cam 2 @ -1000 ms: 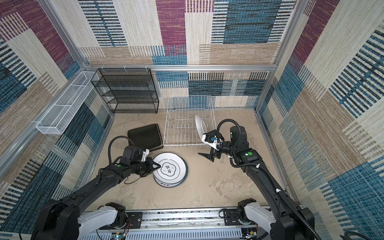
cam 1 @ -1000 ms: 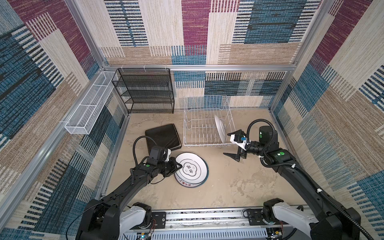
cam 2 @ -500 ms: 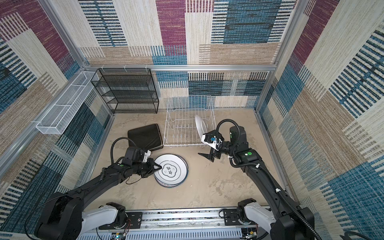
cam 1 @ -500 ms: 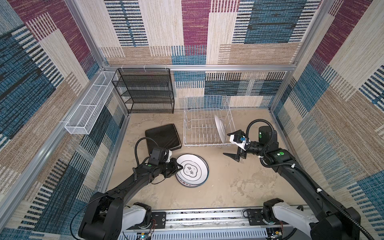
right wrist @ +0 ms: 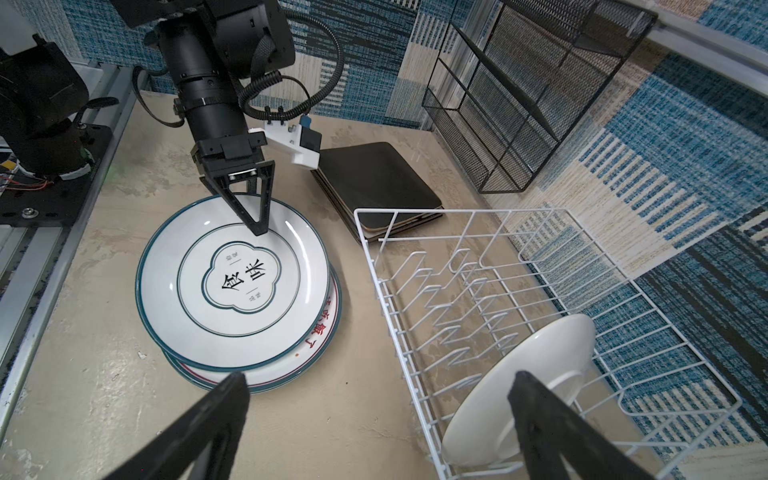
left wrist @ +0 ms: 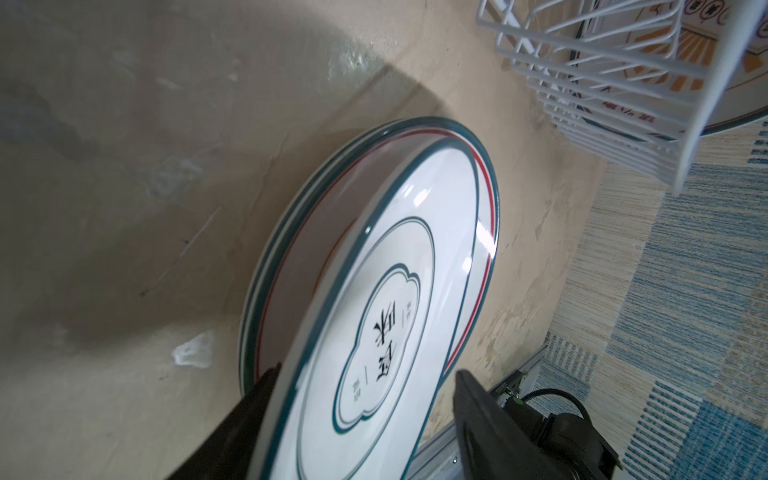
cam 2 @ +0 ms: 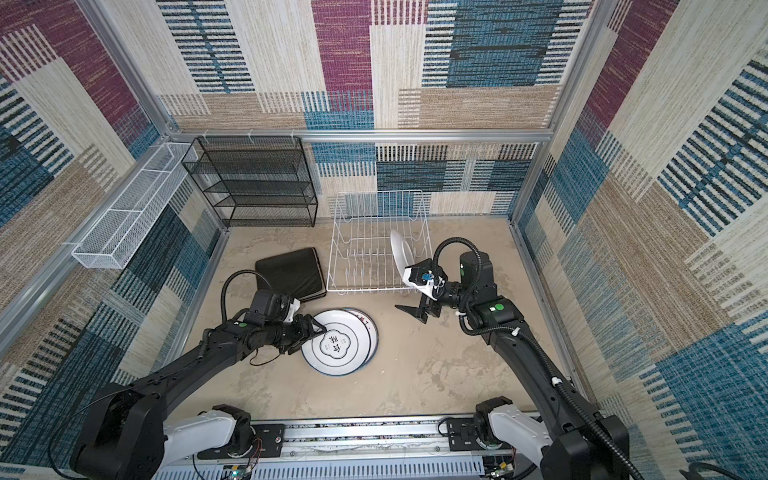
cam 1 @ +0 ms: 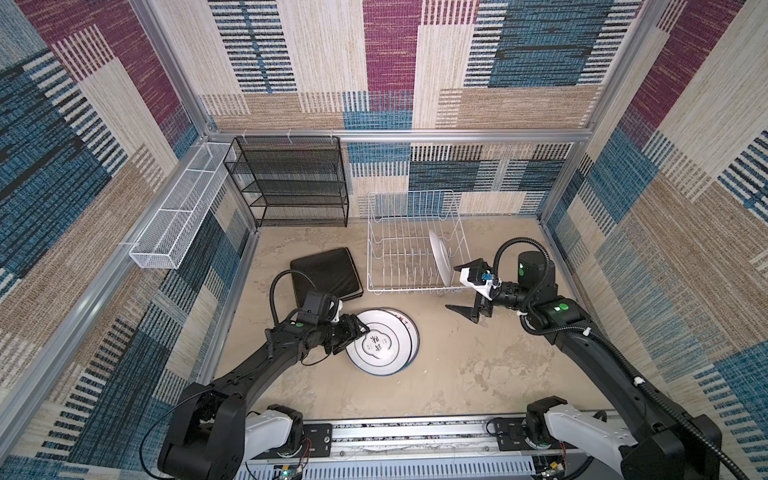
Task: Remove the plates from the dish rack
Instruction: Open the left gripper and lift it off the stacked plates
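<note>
Dish rack (cam 1: 399,257) sits far-centre, one plate (cam 1: 439,257) standing in its right end. Round plates (cam 1: 384,345) are stacked near and left of it, square plates (cam 1: 326,276) just left of the rack, the shelf unit (cam 1: 291,183) behind those.

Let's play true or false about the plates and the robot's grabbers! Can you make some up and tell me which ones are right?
1. One round plate stands in the dish rack. True.
2. The square plates are in the rack. False: they lie stacked on the table beside it.
3. The right gripper is open. True.
4. The top plate of the round stack has red writing in its middle. False: it is black.
5. The left gripper is over the rack. False: it is at the top plate's rim.
</note>
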`<state>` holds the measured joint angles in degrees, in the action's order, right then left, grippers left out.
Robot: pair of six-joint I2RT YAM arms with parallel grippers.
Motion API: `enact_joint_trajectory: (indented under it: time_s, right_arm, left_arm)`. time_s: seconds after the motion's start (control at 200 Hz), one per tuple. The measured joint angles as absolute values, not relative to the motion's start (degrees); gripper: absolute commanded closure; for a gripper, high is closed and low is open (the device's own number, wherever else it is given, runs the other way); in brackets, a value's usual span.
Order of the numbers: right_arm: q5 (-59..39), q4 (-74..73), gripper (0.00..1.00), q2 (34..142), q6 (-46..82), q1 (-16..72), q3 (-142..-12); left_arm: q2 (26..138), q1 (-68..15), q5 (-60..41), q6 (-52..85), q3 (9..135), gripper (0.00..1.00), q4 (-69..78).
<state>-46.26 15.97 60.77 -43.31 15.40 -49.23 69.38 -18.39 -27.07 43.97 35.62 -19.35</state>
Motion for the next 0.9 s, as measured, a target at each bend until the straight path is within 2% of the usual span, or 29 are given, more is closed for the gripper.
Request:
enact_joint_trajectory:
  time_s: [0.371, 0.902]
  right_arm:
    - [-45.8, 16.2, 0.0, 62.4, -43.3, 15.7, -50.2]
    - [-44.4, 16.3, 0.0, 63.5, -42.9, 16.0, -50.2]
  left_arm:
    - [69.7, -18.4, -19.8, 41.0, 40.9, 0.28, -30.8]
    - [74.0, -18.4, -20.8, 40.8, 42.9, 0.31, -30.6]
